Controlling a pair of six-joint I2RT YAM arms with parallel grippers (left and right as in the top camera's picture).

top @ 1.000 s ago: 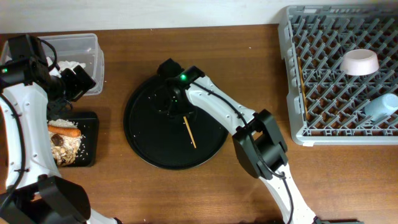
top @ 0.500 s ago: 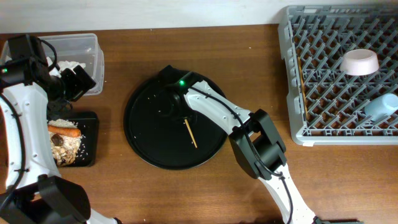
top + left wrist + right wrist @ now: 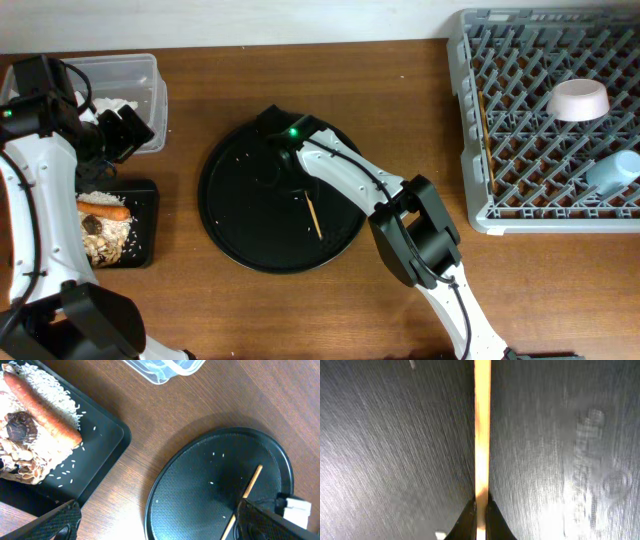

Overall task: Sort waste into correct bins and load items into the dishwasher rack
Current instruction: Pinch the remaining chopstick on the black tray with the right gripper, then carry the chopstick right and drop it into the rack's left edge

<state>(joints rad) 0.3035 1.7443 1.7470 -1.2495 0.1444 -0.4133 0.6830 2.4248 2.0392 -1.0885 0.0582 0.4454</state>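
Observation:
One thin wooden chopstick (image 3: pixel 313 216) lies on the large round black tray (image 3: pixel 240 220). My right gripper (image 3: pixel 299 190) is down at its upper end. In the right wrist view, the right gripper (image 3: pixel 481 512) is shut on the chopstick (image 3: pixel 481 435), with a dark finger pressed against each side. My left gripper (image 3: pixel 125 132) hovers open and holds nothing, between the clear box (image 3: pixel 140 70) and the flat black tray (image 3: pixel 146 196). That tray holds the carrot (image 3: pixel 42 412), rice (image 3: pixel 50 387) and a dark lump (image 3: pixel 20 427). White tissue (image 3: pixel 108 103) lies in the clear box.
The grey dishwasher rack (image 3: pixel 520 190) fills the right side. It holds the pale dish (image 3: pixel 578 100), the light blue cup (image 3: pixel 612 172) and another chopstick (image 3: pixel 487 130). A few rice grains dot the round tray (image 3: pixel 200 490).
My right gripper has closed onto the chopstick's upper end, and the stick has shifted slightly down and right on the round tray. The left arm has not moved.

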